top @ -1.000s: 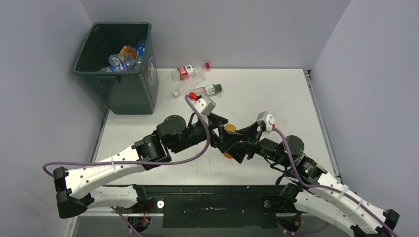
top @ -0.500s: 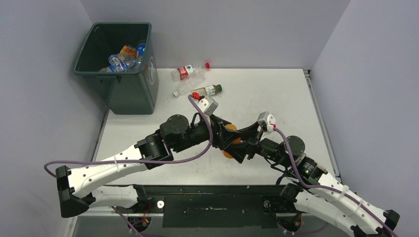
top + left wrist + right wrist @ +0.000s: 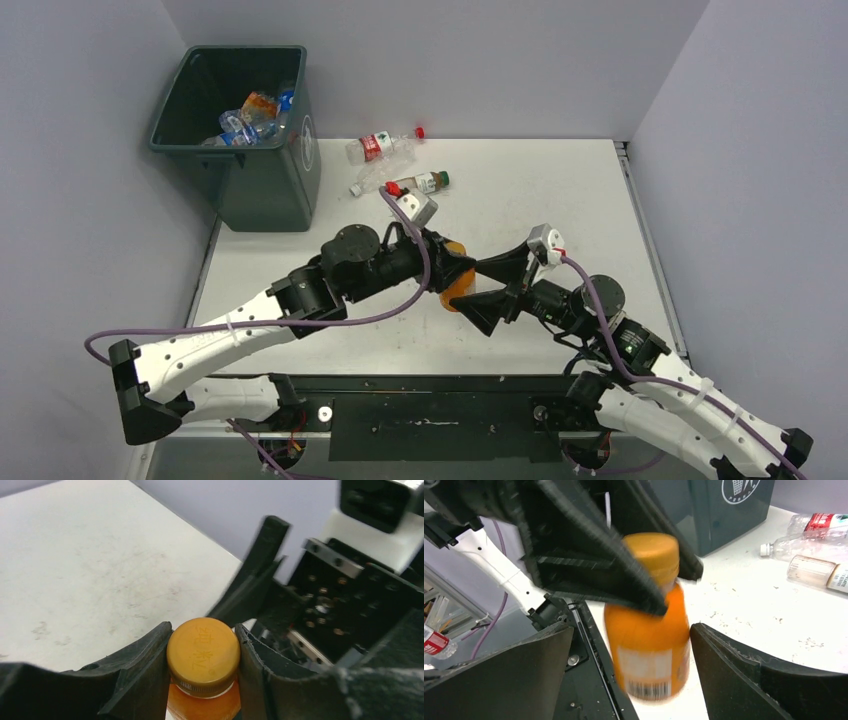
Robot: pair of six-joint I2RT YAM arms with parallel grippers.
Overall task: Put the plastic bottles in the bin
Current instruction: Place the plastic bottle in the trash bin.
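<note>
An orange bottle with an orange cap hangs upright above the table's middle. My left gripper is shut on its cap, one finger pressed against each side. My right gripper stands open around the bottle's body, both fingers apart from it. The dark green bin stands at the far left with several bottles inside. Three bottles lie beside it: a clear one with a red label, a clear one and a brownish one with a green cap.
The two arms meet nose to nose over the table's middle, fingers interleaved around the orange bottle. The bin and the loose bottles lie beyond the left arm. Grey walls close the table at the back and sides.
My left gripper has closed on the orange bottle's cap. My right gripper has opened and let go of the bottle's body.
</note>
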